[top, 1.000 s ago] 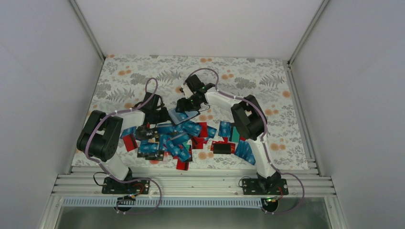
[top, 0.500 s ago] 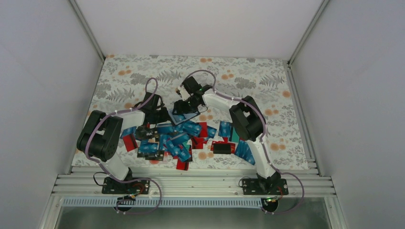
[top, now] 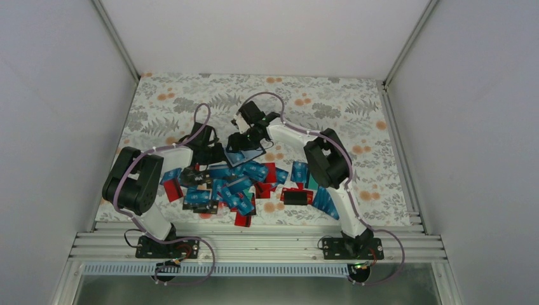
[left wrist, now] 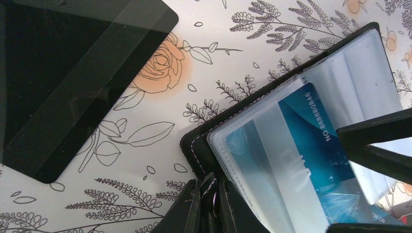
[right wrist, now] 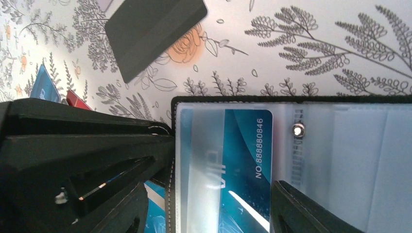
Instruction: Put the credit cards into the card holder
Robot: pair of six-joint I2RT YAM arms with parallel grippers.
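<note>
At the left of the overhead view the left arm (top: 135, 184) climbs from its base at the bottom edge and folds at a raised elbow. Its forearm lies low toward mid-frame, where its fingers (top: 215, 154) meet the left side of the card holder (top: 251, 156). In the left wrist view those fingers (left wrist: 187, 213), at bottom centre, are pressed together on the stitched black rim of the card holder (left wrist: 193, 145). The holder lies open on the counter (top: 191, 101) with its clear sleeves facing up. A black card (left wrist: 63, 82) sits at the upper left of that view, apart from the holder with floral counter between them. A blue card (left wrist: 311, 145) lies in a sleeve, its printed number showing. In the right wrist view the same blue card (right wrist: 243, 145) sits between the right fingers (right wrist: 301, 208), which are spread. One tip is just beside the card's edge, though I cannot tell whether it touches. Overhead, the right arm (top: 327, 162) rises from its base at lower right to a high elbow, then reaches up and left, its wrist bent down over the holder. The credit cards (top: 238, 185) are heaped just below the holder and run close to the counter's near edge. A broad band of counter lies between the holder and the back wall (top: 267, 38), and a narrower strip lies right of the heap.
</note>
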